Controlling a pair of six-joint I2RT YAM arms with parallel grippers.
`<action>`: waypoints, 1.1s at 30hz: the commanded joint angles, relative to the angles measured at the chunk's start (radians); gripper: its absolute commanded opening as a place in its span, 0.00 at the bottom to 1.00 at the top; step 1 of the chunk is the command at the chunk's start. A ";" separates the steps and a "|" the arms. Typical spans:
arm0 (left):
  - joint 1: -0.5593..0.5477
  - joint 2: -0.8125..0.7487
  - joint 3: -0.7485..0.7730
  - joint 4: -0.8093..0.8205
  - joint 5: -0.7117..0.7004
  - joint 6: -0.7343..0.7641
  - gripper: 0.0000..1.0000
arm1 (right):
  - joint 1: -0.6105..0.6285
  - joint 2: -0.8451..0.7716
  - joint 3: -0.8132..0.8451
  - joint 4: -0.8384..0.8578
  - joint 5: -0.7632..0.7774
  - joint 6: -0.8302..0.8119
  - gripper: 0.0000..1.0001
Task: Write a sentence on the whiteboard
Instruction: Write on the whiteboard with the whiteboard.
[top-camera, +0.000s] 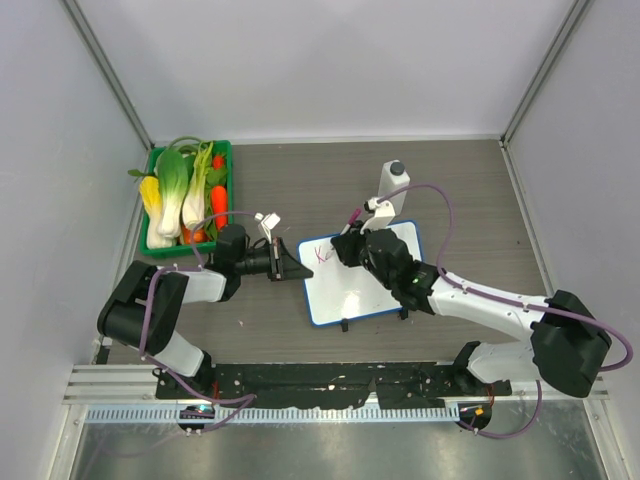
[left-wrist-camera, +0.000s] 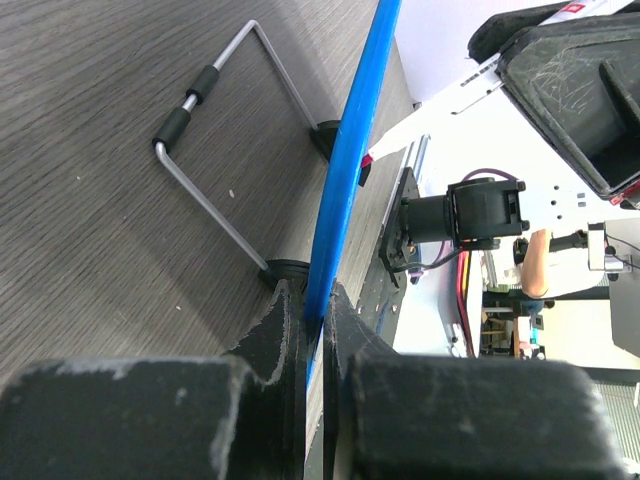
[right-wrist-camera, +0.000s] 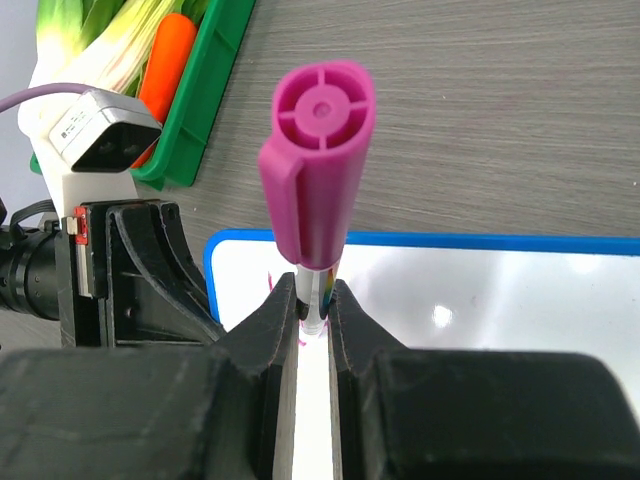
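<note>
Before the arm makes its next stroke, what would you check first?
1. Left gripper clamped on the whiteboard rim: ok.
2. Right gripper shut on the pink marker: ok.
3. Marker tip touching the board: cannot tell, the fingers hide it.
4. Sentence finished: not ok, only a few pink strokes.
5. Blank board to the right of those strokes: ok.
</note>
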 joint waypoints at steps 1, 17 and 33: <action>-0.012 0.019 0.013 -0.034 -0.039 0.012 0.00 | -0.001 -0.023 -0.034 -0.026 0.030 0.004 0.01; -0.014 0.017 0.013 -0.034 -0.040 0.009 0.00 | -0.001 -0.053 -0.015 -0.037 0.113 -0.001 0.02; -0.015 0.020 0.013 -0.034 -0.039 0.009 0.00 | -0.001 -0.133 -0.021 0.032 0.082 -0.036 0.01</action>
